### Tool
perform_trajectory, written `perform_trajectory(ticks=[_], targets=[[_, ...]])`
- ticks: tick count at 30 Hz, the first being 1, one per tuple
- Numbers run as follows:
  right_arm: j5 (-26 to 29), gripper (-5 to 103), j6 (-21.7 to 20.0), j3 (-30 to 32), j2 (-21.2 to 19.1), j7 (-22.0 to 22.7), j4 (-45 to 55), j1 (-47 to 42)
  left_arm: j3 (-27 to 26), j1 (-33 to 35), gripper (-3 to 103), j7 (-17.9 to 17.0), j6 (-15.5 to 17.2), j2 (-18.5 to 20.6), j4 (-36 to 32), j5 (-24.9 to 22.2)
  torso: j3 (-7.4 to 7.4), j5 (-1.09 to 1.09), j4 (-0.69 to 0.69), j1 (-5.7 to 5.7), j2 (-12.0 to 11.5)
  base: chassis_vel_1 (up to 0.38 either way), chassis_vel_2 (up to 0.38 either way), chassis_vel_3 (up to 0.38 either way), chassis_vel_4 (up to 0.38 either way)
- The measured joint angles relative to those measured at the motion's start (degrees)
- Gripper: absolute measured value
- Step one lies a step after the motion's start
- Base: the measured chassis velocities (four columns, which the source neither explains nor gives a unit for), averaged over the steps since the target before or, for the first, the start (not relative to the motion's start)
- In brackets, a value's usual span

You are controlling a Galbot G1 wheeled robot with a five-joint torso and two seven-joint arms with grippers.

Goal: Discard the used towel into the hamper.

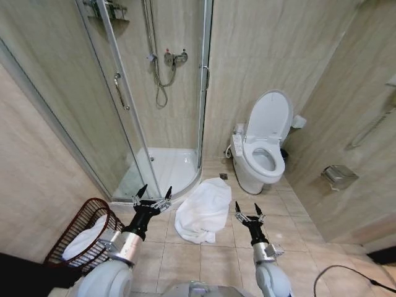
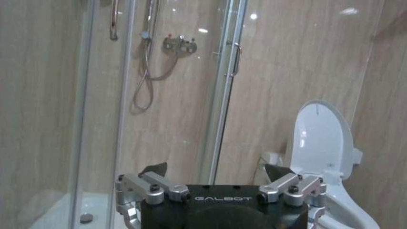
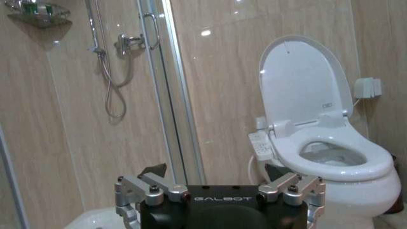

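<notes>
Between both raised hands, towel [image 1: 203,210] lies crumpled.

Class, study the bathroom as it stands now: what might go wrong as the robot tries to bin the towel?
1. The towel lies spread and crumpled on the floor; a pinch may lift one corner and drag the rest.
2. The hamper already holds white cloth, so the towel might drape over its rim.
3. The left gripper could clip the shower door.

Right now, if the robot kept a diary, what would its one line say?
towel: crumpled on floor, untouched | hamper: on robot's left, white cloth inside | left gripper: open, raised, empty | right gripper: open, raised, empty
</notes>
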Motion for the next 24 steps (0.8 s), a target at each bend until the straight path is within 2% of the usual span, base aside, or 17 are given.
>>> perform_trajectory(ticks=[17,19,24], targets=[[1.33,100,3.01,-0.11,0.91,-2.75,-0.22,-0.97,0.0,0.0,100,0.0,0.0,0.0,0.0,0.0,-2.09,0.0,-0.01,-1.78,-3.89,0.0,0.0,0.0,0.0],[1.79,100,0.43,-0.74,1.87,-3.79,1.67,-1.3,0.0,0.0,100,0.0,0.0,0.0,0.0,0.0,-2.75,0.0,0.0,-2.32,-5.1,0.0,0.0,0.0,0.0],[1.58,100,-0.46,-1.23,2.63,-3.89,3.09,-0.99,0.0,0.0,100,0.0,0.0,0.0,0.0,0.0,-3.51,0.0,0.02,-2.85,-6.39,0.054,0.052,0.043,0.052]])
